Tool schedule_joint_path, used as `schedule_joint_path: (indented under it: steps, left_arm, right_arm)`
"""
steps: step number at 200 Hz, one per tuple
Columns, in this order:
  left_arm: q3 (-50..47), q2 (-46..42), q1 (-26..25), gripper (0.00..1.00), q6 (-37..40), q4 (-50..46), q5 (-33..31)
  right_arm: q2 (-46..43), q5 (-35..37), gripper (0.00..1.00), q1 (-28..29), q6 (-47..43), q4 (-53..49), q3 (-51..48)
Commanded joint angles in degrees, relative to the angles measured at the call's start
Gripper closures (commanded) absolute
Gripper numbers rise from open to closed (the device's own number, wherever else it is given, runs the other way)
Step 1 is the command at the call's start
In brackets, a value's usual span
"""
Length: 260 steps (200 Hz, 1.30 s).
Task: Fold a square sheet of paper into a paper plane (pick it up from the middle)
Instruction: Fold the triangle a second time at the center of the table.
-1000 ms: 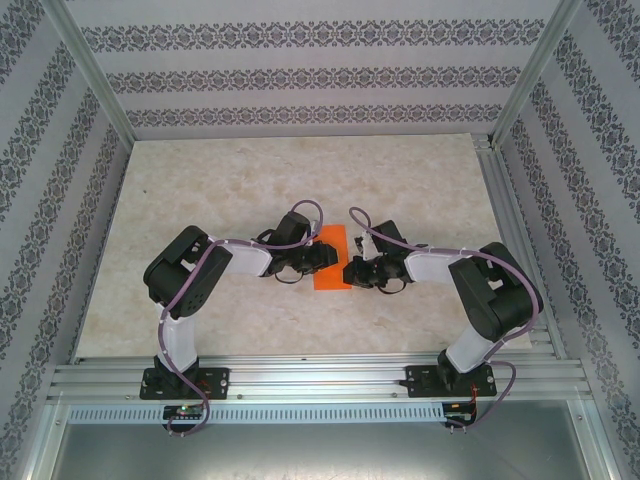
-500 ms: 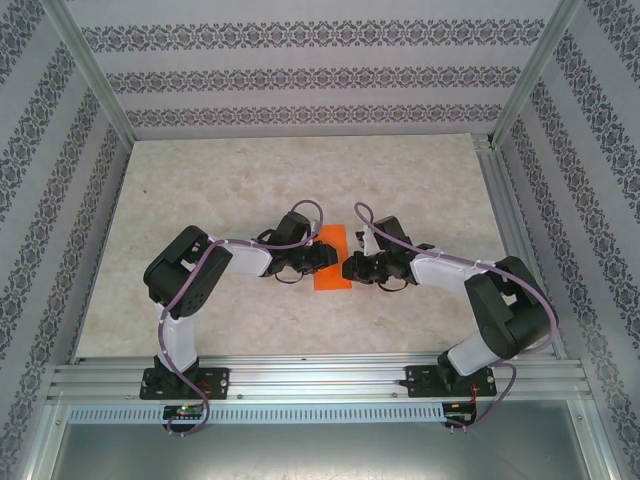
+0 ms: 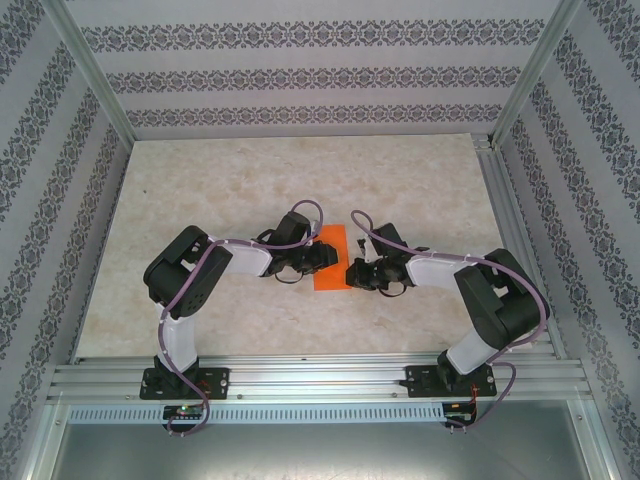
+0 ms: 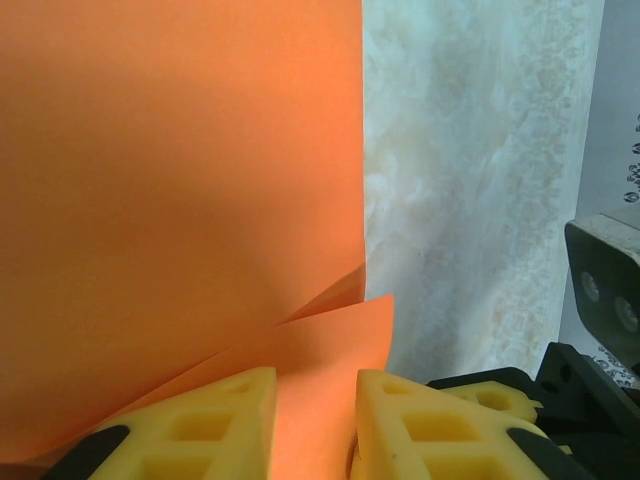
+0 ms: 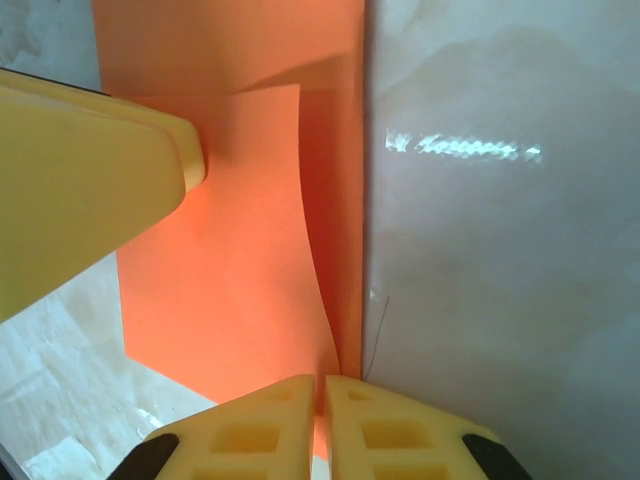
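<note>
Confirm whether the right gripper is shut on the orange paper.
Yes, the right gripper has an edge of the orange paper pinched between its fingers.

Orange sheet of paper (image 3: 334, 245) lies near the middle of the pale marbled surface (image 3: 300, 180), seen as a narrow strip with both long sides partly covered. Left pincer (image 3: 322, 258) is over the sheet's left edge about halfway down, left arm (image 3: 190, 275) bending away to the sheet's lower left; right pincer (image 3: 351, 272) is at the sheet's right edge slightly lower, right arm (image 3: 500, 300) sweeping to its lower right. Both pincers are too small and dark to tell jaw state; the aluminium rail (image 3: 320, 380) with both bases runs well below the sheet, and patterned walls (image 3: 300, 75) stand beyond and beside it.
</note>
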Motion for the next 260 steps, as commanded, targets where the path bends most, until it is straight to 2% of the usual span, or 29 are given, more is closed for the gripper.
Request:
schedule_joint_path:
  steps: [1, 57, 133, 178, 260]
  left_arm:
    - [0.61, 2.02, -0.72, 0.71, 0.44, -0.27, -0.74]
    - [0.66, 2.35, -0.72, 0.71, 0.45, -0.32, -0.74]
    - [0.77, 2.45, -0.72, 0.71, 0.35, -0.14, -0.65]
    - [0.83, 2.54, -0.72, 0.71, 0.27, -0.12, -0.65]
    - [0.85, 2.55, -0.74, 0.71, 0.46, -0.23, -0.65]
  right_arm:
    - [2.14, 3.05, 0.87, -0.19, -1.91, -2.22, -0.62]
    - [-1.49, 7.68, 0.88, -0.08, -4.34, -10.69, 1.88]
    - [-8.94, 0.22, 0.88, 1.21, 0.05, -6.2, 2.1]
    - [-4.73, -1.65, 0.87, 2.19, 1.81, -2.96, 1.75]
    - [0.37, 4.93, 0.87, 0.71, -2.13, -7.9, 1.65]
